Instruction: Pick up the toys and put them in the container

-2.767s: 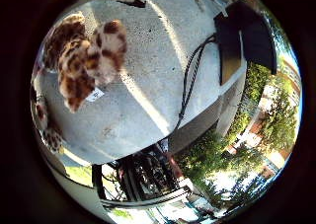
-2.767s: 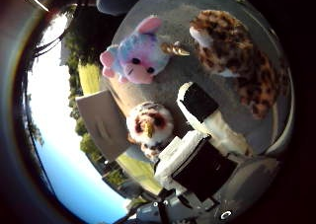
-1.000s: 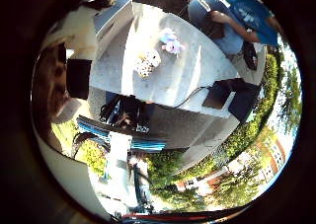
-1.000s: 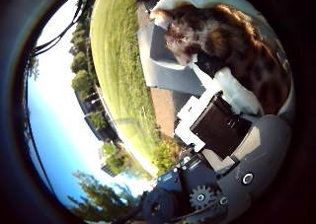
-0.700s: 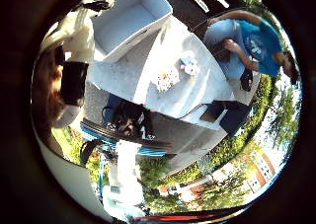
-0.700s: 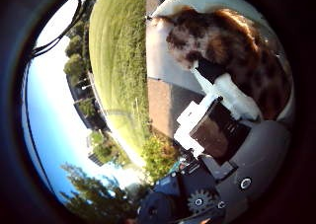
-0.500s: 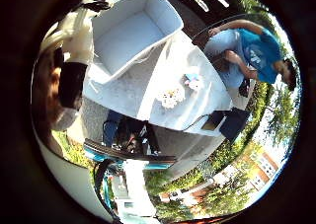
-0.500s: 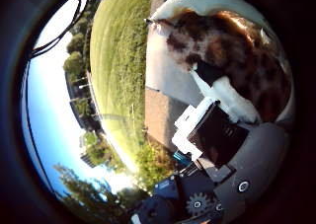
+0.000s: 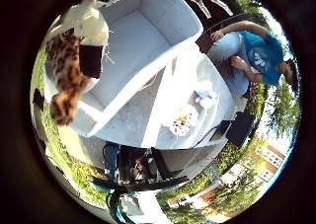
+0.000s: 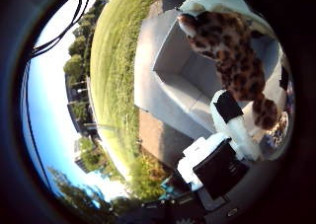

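Since the table (image 9: 148,130) sits well below, centre over the open grey container (image 9: 143,41) before you release: the robot hand (image 10: 224,150) has its fingers curled round the leopard toy (image 10: 232,61), which hangs above the container; two more toys (image 9: 183,120) wait on the table

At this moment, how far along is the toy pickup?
Nothing is in the container yet; it looks empty. In hand: the leopard-spotted toy, held in the hand's fingers above the container. Left: two toys on the table, a pink-and-blue plush and a small spotted plush.
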You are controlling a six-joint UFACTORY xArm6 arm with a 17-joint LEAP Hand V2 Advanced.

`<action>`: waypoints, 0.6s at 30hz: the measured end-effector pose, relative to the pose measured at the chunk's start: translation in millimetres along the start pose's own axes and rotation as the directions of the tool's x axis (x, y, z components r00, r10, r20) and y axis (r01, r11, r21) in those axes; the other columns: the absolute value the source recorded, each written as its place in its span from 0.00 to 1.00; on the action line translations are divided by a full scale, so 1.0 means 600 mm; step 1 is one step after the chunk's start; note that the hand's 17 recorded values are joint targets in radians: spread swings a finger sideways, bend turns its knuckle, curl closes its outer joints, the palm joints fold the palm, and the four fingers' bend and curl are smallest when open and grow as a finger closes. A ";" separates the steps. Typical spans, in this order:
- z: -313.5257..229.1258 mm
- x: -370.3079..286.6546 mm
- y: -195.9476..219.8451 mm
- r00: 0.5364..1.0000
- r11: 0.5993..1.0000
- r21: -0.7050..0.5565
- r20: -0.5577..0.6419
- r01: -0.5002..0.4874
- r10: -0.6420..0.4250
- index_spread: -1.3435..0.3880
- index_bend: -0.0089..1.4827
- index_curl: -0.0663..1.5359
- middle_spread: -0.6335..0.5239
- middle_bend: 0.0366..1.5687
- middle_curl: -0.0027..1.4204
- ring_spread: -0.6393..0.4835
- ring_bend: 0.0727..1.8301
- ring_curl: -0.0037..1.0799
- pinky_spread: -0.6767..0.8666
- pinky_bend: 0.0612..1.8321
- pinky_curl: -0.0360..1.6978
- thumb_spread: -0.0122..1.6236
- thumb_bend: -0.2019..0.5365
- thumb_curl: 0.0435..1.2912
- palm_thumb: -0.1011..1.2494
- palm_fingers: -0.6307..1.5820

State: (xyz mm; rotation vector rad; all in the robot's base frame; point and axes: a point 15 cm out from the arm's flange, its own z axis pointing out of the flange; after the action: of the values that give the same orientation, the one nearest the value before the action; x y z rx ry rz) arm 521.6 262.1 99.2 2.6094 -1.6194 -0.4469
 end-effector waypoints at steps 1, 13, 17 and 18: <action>0.000 0.007 0.005 1.000 1.000 -0.009 0.003 0.009 -0.009 0.53 0.42 0.08 0.56 0.11 0.39 0.78 0.32 0.39 0.70 0.49 0.43 0.70 0.24 0.40 0.69 0.18; -0.122 0.120 0.083 0.999 1.000 -0.021 0.042 -0.008 0.009 0.52 0.21 0.13 0.59 0.06 0.24 0.83 0.19 0.29 0.75 0.34 0.32 0.68 0.24 0.38 0.69 0.24; -0.145 0.178 0.133 0.999 0.998 -0.064 0.041 -0.008 0.010 0.52 0.17 0.14 0.60 0.06 0.22 0.83 0.18 0.29 0.75 0.30 0.29 0.68 0.23 0.37 0.69 0.25; -0.144 0.197 0.149 0.999 0.996 -0.086 0.039 -0.022 0.025 0.53 0.16 0.15 0.60 0.06 0.22 0.83 0.17 0.29 0.75 0.30 0.28 0.68 0.24 0.37 0.68 0.25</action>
State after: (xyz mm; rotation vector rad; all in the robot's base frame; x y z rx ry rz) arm 514.8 107.0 171.8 2.5322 -1.6029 -0.5575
